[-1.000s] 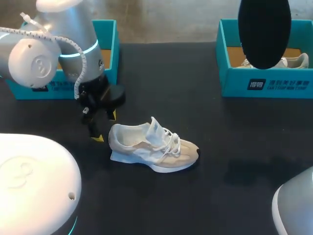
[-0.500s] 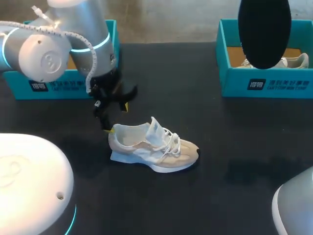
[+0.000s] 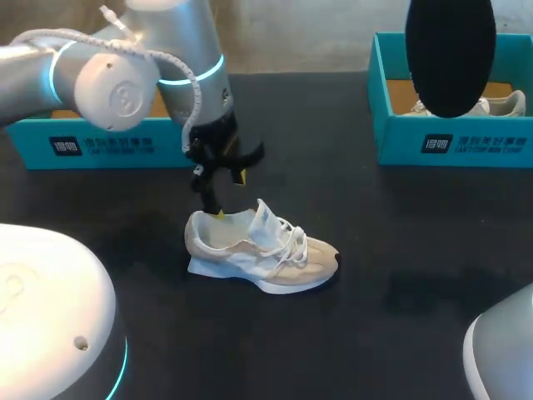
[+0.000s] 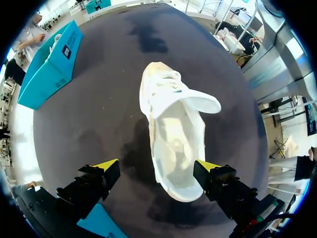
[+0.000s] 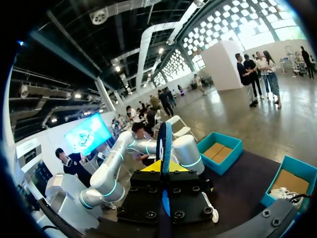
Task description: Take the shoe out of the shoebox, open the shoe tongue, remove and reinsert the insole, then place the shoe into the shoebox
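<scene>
A beige and white shoe (image 3: 260, 247) lies on its sole on the black table, toe to the right and tongue (image 3: 266, 215) lifted. My left gripper (image 3: 230, 196) hangs open just above its heel. In the left wrist view the heel end of the shoe (image 4: 174, 134) lies between the wide-apart yellow fingertips (image 4: 106, 164), untouched. The black insole (image 3: 450, 54) is held high above the table at the right. My right gripper (image 5: 159, 167) is shut on the insole (image 5: 165, 141), which shows edge-on there. An open teal shoebox (image 3: 108, 143) stands at the back left.
A second teal shoebox (image 3: 454, 133) at the back right holds another pale shoe (image 3: 500, 104). Parts of my arms' white housings fill the near left (image 3: 50, 317) and near right (image 3: 504, 354) corners. Bare black tabletop (image 3: 400, 250) lies right of the shoe.
My left arm has swung right and toward the shoe, from beside the heel to directly over it, fingers still open. The shoe and the raised insole have not moved.
</scene>
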Robot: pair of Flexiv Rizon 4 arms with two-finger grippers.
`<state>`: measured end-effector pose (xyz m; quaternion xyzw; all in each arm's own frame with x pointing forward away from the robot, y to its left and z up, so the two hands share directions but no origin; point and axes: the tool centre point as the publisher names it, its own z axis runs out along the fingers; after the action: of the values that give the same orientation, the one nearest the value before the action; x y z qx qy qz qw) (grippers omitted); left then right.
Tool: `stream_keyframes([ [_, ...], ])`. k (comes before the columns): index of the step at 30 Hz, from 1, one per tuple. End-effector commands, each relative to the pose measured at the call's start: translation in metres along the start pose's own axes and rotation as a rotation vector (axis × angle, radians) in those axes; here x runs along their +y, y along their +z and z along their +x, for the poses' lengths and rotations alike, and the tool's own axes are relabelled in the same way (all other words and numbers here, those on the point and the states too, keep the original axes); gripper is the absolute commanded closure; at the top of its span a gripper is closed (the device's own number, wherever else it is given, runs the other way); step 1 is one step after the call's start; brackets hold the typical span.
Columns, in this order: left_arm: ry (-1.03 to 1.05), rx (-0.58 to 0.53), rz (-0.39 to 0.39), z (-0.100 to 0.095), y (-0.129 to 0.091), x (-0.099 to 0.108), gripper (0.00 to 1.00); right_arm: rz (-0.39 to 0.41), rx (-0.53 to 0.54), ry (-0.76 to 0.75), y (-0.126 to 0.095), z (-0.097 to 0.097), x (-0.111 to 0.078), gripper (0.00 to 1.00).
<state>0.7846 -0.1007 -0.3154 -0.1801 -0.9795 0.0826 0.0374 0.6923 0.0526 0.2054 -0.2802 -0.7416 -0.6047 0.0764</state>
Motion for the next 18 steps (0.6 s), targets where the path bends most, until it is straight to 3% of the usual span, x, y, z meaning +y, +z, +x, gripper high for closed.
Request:
stream_keyframes([
  [1, 0.01, 0.007, -0.014, -0.014, 0.014, -0.011, 0.0, 0.003, -0.001, 0.002, 0.001, 0.0, 0.001, 1.0],
  [12, 0.027, -0.02, -0.016, -0.025, 0.039, -0.03, 0.0, 0.003, -0.001, 0.002, 0.001, 0.0, 0.001, 1.0],
  [18, 0.036, -0.006, -0.011, -0.021, 0.052, -0.038, 0.0, 0.003, -0.001, 0.002, 0.001, 0.0, 0.001, 1.0],
])
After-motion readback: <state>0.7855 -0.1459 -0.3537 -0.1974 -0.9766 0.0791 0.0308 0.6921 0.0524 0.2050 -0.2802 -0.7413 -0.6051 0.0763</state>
